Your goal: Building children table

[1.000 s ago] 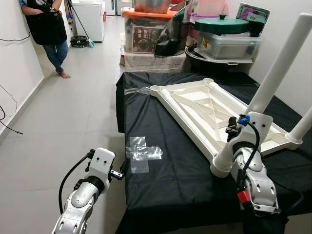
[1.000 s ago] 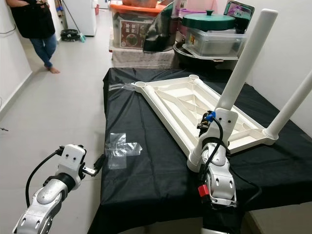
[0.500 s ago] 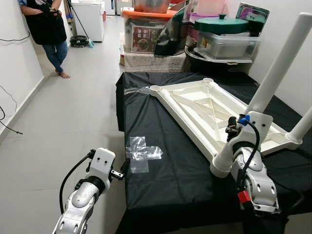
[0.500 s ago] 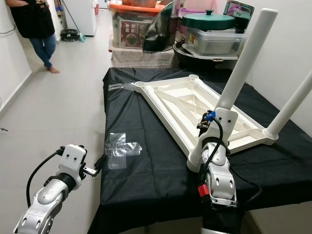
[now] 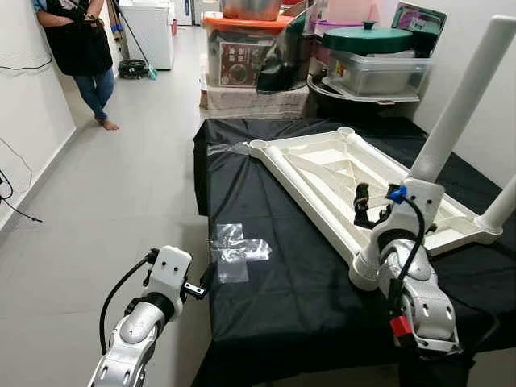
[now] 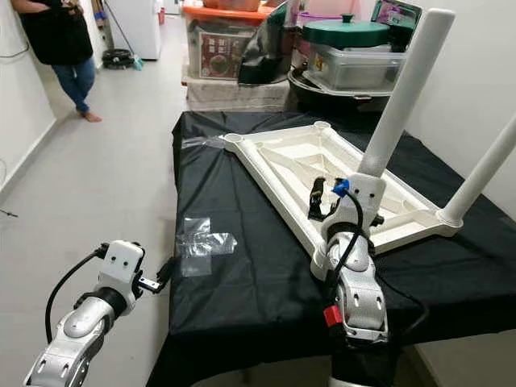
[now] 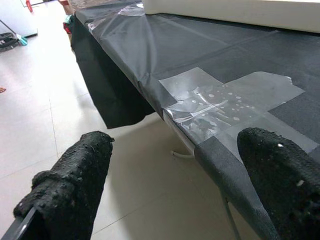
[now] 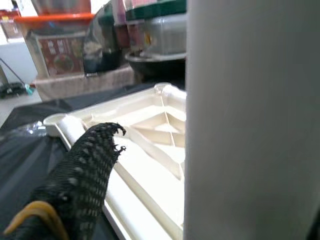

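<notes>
right gripper is spreading wide beside the upright white leg of the upturned children table; left gripper is hanging wide too.

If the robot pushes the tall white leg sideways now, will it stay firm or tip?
The leg probably wobbles: it stands tilted in the upturned tabletop's corner. It looks like hollow plastic, so likely light and stiff. The right gripper is open beside it, so nothing steadies it.

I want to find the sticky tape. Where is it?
The clear tape patch lies on the black cloth's left edge, between the left gripper and the upside-down white tabletop.
</notes>
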Robot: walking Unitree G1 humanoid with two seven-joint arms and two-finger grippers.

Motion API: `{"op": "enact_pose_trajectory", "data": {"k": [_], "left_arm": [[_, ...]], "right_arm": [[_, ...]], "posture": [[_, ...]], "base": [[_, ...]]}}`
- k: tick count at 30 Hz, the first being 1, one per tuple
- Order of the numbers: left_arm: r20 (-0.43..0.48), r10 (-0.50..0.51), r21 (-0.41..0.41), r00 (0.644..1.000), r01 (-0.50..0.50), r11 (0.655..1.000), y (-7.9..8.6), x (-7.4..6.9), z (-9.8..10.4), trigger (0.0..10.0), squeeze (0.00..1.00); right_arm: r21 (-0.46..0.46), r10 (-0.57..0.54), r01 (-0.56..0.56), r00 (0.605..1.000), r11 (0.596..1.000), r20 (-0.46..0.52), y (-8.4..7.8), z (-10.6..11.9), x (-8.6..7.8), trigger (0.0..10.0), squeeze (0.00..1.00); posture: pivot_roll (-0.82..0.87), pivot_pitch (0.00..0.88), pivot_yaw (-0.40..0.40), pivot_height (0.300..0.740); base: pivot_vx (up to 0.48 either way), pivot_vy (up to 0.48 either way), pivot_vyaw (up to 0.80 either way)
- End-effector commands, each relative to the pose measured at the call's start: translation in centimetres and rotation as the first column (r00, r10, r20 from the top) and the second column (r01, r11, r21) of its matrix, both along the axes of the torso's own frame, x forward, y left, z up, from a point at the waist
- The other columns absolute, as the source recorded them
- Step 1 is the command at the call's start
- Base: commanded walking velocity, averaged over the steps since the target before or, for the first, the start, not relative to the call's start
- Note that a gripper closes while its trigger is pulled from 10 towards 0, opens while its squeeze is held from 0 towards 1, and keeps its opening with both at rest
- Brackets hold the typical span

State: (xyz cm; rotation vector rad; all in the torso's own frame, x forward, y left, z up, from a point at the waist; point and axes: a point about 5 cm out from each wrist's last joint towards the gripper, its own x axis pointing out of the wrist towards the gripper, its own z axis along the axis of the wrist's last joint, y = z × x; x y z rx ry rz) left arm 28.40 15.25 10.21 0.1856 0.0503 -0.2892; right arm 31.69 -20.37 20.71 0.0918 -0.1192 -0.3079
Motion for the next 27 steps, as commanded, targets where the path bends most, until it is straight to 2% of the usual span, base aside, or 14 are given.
{"op": "enact_pose_trajectory", "data": {"k": [1, 2, 10, 14, 27], "left_arm": [[0.001, -0.019, 0.01, 1.0, 0.019, 1.0, -0.4, 0.0, -0.2, 10.0, 0.0], [0.001, -0.02, 0.01, 1.0, 0.02, 1.0, -0.4, 0.1, -0.2, 10.0, 0.0], [-0.001, -0.021, 0.009, 1.0, 0.021, 1.0, -0.4, 0.0, -0.3, 10.0, 0.0], [-0.004, -0.024, 0.007, 1.0, 0.024, 1.0, -0.5, 0.0, -0.3, 10.0, 0.0], [-0.01, -0.033, 0.002, 0.999, 0.033, 0.999, -0.4, 0.1, -0.4, 10.0, 0.0]], "right_arm": [[-0.012, 0.005, -0.005, 1.0, 1.0, 0.028, 0.2, 0.7, 0.0, 10.0, 0.53], [-0.006, 0.006, -0.006, 1.0, 1.0, 0.028, 0.2, 0.8, 0.0, 10.0, 0.0], [0.006, 0.023, -0.024, 0.999, 1.0, 0.045, 0.0, 1.4, -0.2, 10.0, 0.0], [-0.013, 0.034, -0.033, 0.999, 0.999, 0.036, -0.8, 1.7, -0.1, 10.0, 0.0], [-0.049, 0.199, -0.199, 0.98, 0.979, -0.001, -1.4, 2.8, -0.1, 10.0, 0.0]], "posture": [[0.03, 0.0, -0.058, 0.74], [0.03, 0.0, -0.058, 0.74], [0.02, 0.0, -0.054, 0.74], [0.02, 0.0, -0.052, 0.74], [0.01, 0.0, -0.044, 0.74]], "base": [[0.0, 0.0, 0.0], [0.0, 0.0, 0.0], [0.0, 0.0, 0.0], [0.0, 0.0, 0.0], [0.0, 0.0, 0.0]]}}
